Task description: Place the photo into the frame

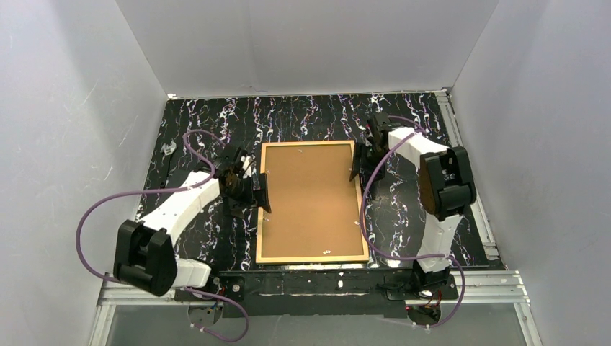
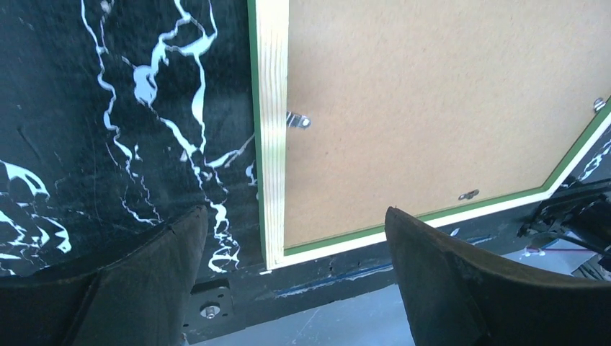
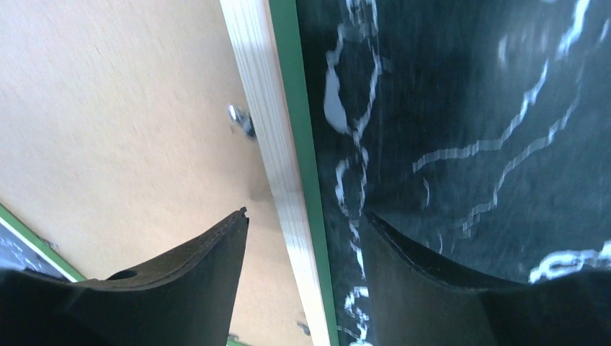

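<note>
The frame (image 1: 311, 257) lies face down in the middle of the table, its tan wood back edge up and a green rim (image 2: 271, 108) showing. The brown backing board (image 1: 310, 198) fills it, held by small metal tabs (image 2: 299, 120). The photo is hidden. My left gripper (image 1: 261, 194) is open at the frame's left edge, one finger over the table and the other over the board (image 2: 432, 94). My right gripper (image 1: 358, 164) is open across the frame's right edge (image 3: 266, 108) near the far corner, nothing held between its fingers (image 3: 180, 288).
The black marbled table (image 1: 194, 144) is enclosed by white walls on three sides. A metal rail (image 1: 324, 285) runs along the near edge by the arm bases. Purple cables (image 1: 94, 209) loop beside both arms. A small pale object (image 1: 169, 149) lies at the far left.
</note>
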Controlling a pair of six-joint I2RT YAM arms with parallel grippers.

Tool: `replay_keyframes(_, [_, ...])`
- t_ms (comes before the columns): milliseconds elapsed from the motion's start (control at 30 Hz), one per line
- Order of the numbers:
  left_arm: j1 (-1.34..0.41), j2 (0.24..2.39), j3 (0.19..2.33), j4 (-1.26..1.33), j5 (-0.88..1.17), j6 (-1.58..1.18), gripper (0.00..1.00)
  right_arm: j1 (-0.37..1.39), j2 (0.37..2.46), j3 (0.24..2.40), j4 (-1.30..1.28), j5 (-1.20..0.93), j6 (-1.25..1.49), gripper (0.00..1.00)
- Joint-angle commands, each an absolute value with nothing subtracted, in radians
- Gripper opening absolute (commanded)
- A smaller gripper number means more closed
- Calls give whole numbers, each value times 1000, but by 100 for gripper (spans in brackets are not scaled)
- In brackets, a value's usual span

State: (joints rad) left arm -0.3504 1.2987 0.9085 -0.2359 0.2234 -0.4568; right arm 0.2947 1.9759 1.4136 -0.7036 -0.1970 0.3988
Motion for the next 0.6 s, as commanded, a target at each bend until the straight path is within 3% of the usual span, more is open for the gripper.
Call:
replay_keyframes(0, [-341, 1405, 1007, -335, 181, -436, 93, 286, 1837, 1291, -676, -225, 421, 67])
replay_keyframes(233, [-339, 1707, 1260, -349, 47, -402, 84, 287, 1650, 1090, -636, -269, 457, 63])
replay_keyframes(400, [-316, 1954, 1543, -408, 26, -435, 76, 286, 1628, 1064, -641, -276, 461, 55])
replay_keyframes(567, [-299, 2081, 1653, -400, -26, -457, 68, 286, 1626, 1047, -640, -274, 461, 51])
